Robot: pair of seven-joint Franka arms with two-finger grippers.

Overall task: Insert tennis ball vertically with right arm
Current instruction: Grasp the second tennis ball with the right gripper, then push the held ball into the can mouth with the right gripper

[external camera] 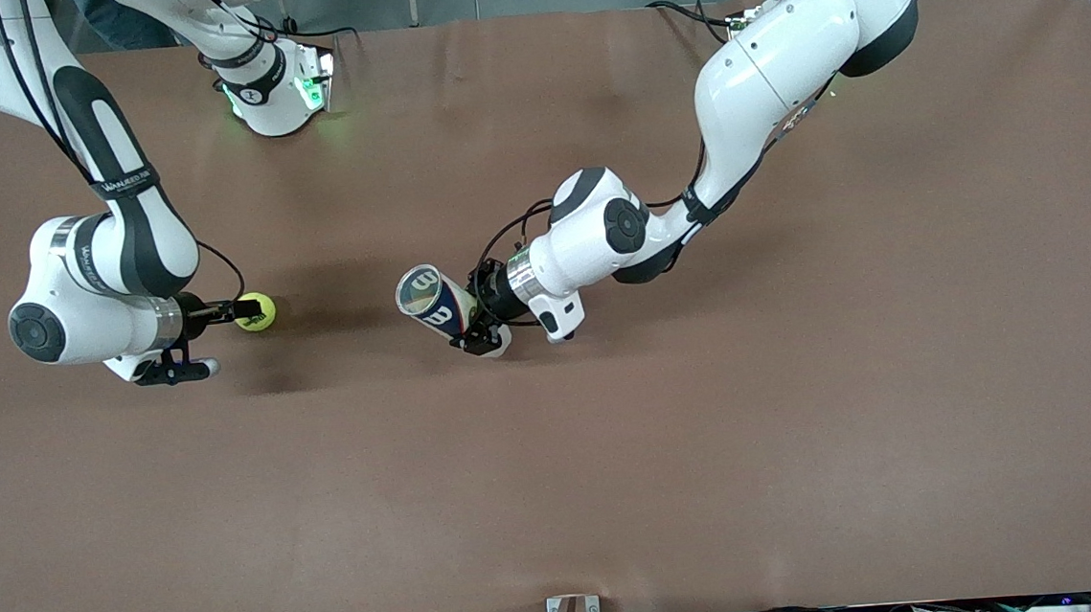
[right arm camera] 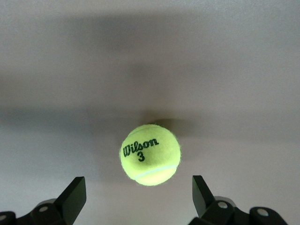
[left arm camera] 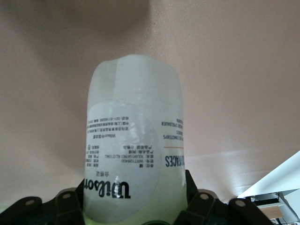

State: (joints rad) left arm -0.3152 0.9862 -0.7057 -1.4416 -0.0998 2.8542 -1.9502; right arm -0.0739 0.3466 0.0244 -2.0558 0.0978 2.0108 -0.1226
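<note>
Right wrist view: one yellow tennis ball (right arm camera: pixel 150 154), printed "Wilson 3", rests on the brown bench (right arm camera: pixel 234 70), lying just ahead of the right gripper (right arm camera: pixel 139 192), whose jaws stand wide apart on either side without touching it. Front view: the same ball (external camera: pixel 256 312) lies toward the right arm's end of the bench, at the tips of the right gripper (external camera: pixel 244 313), which reaches down from above. One clear ball can (external camera: pixel 435 301) is held up near the middle of the bench, tilted so its open mouth points toward the ball, well apart from it. The left gripper (external camera: pixel 479 320) surrounds the can's lower end; left wrist view shows the can (left arm camera: pixel 133 140) between the jaws, which hold it. Count: one ball, one can, two arms.
</note>
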